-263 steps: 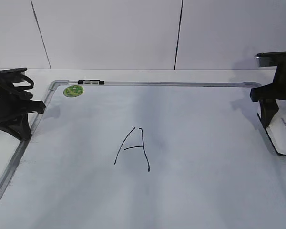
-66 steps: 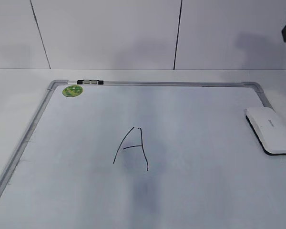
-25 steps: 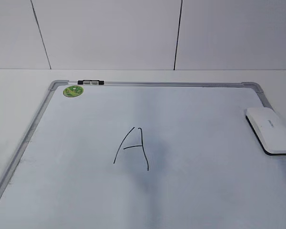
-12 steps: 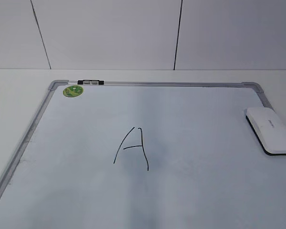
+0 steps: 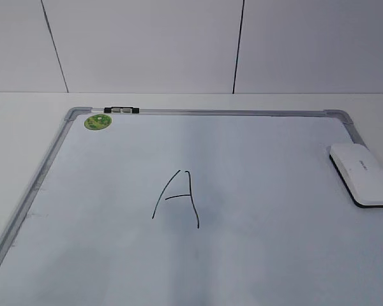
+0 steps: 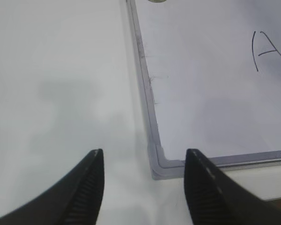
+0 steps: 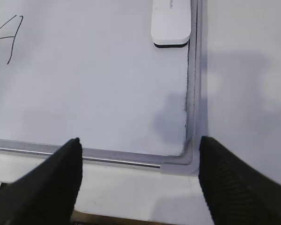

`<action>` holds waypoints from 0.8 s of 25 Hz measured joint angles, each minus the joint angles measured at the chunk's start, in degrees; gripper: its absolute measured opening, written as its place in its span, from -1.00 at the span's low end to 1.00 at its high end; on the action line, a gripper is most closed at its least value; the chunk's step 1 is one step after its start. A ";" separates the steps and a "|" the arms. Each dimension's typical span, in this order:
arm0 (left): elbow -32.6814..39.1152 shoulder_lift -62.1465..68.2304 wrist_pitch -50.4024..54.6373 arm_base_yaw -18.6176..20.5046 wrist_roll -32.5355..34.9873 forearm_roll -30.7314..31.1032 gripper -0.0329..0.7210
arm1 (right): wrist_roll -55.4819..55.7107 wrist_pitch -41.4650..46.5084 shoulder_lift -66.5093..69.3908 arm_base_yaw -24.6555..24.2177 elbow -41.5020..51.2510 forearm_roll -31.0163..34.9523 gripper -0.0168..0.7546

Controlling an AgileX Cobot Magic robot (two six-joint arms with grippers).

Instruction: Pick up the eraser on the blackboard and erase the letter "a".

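The white eraser [image 5: 362,173] [image 7: 171,21] lies flat on the whiteboard [image 5: 230,112] against its right frame, black felt down. A tall capital "A" [image 5: 177,197] [image 6: 269,49] [image 7: 9,37] in black marker stands mid-board. My left gripper [image 6: 144,152] hangs open above the board's near left corner [image 6: 159,166], holding nothing. My right gripper [image 7: 139,139] is wide open above the near right corner [image 7: 189,157], well short of the eraser. Neither gripper shows in the exterior view.
A round green sticker [image 5: 97,121] sits at the board's far left corner, beside a small black and silver clip [image 5: 121,109] on the top frame. White tabletop [image 6: 61,70] surrounds the board. A white panelled wall [image 5: 147,44] stands behind.
Nothing has moved in the last second. About ten seconds ago both grippers stood at the board's side edges, the right one over the eraser; both have since left the exterior view.
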 joint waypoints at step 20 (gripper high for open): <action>1.92 -0.13 -4.68 0.00 0.13 -0.56 0.19 | -0.02 -2.83 0.00 0.00 1.36 -0.48 0.58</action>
